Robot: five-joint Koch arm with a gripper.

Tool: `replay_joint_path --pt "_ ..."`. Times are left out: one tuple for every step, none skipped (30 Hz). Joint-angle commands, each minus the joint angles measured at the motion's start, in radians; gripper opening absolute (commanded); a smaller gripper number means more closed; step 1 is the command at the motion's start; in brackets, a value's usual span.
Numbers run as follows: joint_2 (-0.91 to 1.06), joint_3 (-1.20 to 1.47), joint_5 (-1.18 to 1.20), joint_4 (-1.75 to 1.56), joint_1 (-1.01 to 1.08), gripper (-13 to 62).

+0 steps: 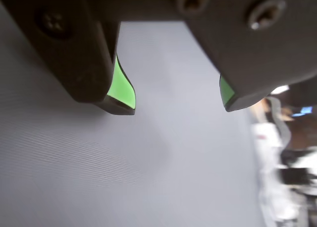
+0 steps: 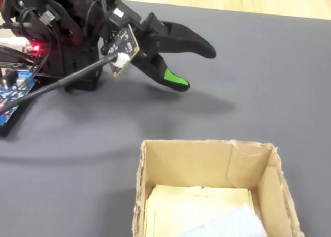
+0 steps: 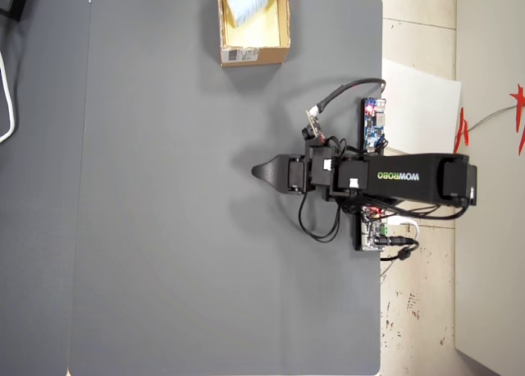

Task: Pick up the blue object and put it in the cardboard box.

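While the blue object (image 3: 248,4) lies inside the cardboard box (image 3: 254,56), jaws gape, empty.

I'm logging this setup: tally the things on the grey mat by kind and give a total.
Box: 1
Blue roll, lying inside the box: 1
Arm, end effector open and empty: 1
Circuit boards at the arm's base: 2
Total: 5
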Motion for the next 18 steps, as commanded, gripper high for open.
replay_joint_path --pt "0.087 0.037 0.035 0.057 -0.008 34.0" --pt "0.087 0.037 0.035 0.083 -0.011 34.0" --pt "0.087 0.037 0.029 0.101 -0.014 34.0" --pt "0.087 0.037 0.028 0.104 -0.014 34.0" --pt "0.087 0.037 0.028 0.106 -0.014 34.0" --pt "0.087 0.037 0.028 0.106 -0.014 34.0" --pt "0.087 0.038 0.028 0.106 -0.014 34.0" --pt "0.087 0.037 0.028 0.107 -0.015 34.0" --pt "0.087 0.037 0.026 0.109 -0.015 34.0" --pt "0.087 0.037 0.026 0.11 -0.014 34.0" --pt "0.087 0.037 0.026 0.11 -0.014 34.0" --pt "0.087 0.037 0.026 0.109 -0.014 34.0" --pt "0.087 0.037 0.026 0.109 -0.014 34.0" --pt "0.087 0.037 0.023 0.11 -0.009 34.0" --pt "0.087 0.037 0.023 0.109 -0.008 34.0" --pt "0.087 0.037 0.02 0.109 -0.006 34.0" --pt "0.087 0.037 0.018 0.109 -0.006 34.0" --pt "0.087 0.037 0.018 0.109 -0.006 34.0"
